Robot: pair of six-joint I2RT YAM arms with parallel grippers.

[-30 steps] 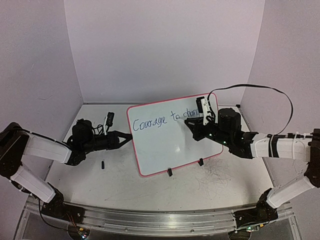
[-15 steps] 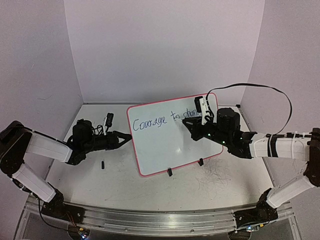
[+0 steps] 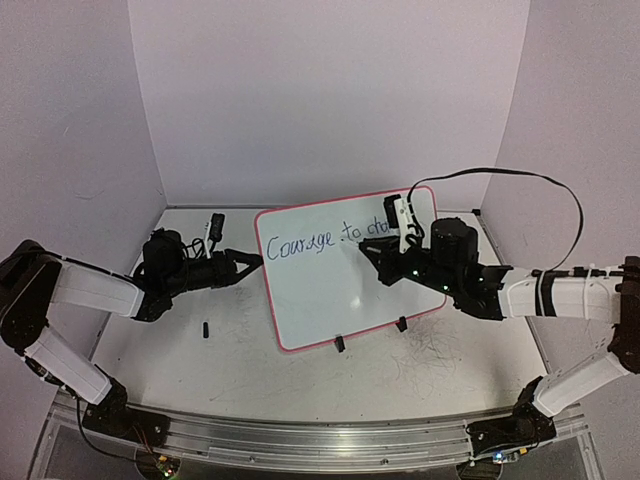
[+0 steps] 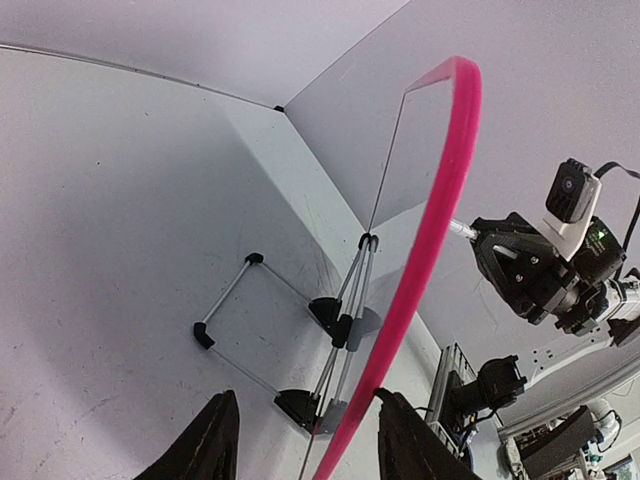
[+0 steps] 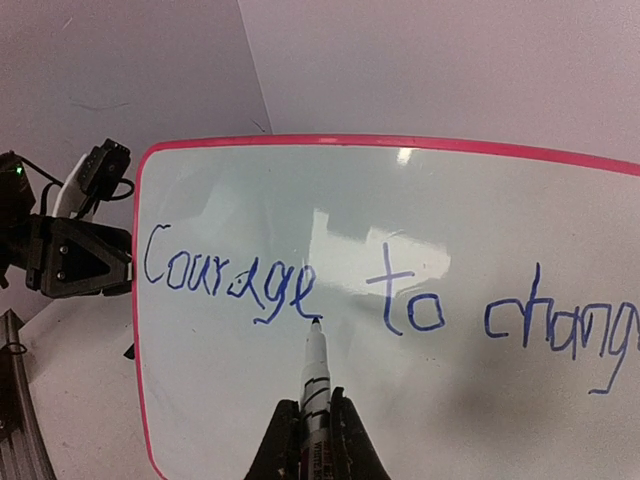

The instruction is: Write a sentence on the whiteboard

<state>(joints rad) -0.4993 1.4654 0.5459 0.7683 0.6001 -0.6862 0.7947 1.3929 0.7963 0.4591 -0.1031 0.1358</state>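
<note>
- Black fingers of the right gripper (image 5: 312, 428) are clamping the marker (image 5: 316, 372) upright. Its dark tip is sitting just under the last letter of "Courage", and I cannot tell whether it is touching the gloss.
- Writing well here is, I judge, asking for light, even pressure square to the face. The whiteboard (image 5: 470, 420) is standing tilted and lightly propped, and a hard push is likely to be rocking it back.
- The sentence (image 5: 405, 305) is reading "Courage to chang" before running off the wrist view. The tip is therefore needing to travel right, or to start a lower line, without smearing wet ink.
- The left gripper (image 4: 306, 395) is standing part-way open, its fingers straddling the board's pink rim (image 4: 447, 190) at the left edge and not visibly clamped. Closing there is looking like the way to steady the board.
- The scuffed grey-white tabletop (image 3: 240, 350) is carrying the board's two clip feet (image 3: 340, 343) and a small black piece (image 3: 205, 328).
- Plain pale walls (image 3: 330, 90) are closing the space behind.
</note>
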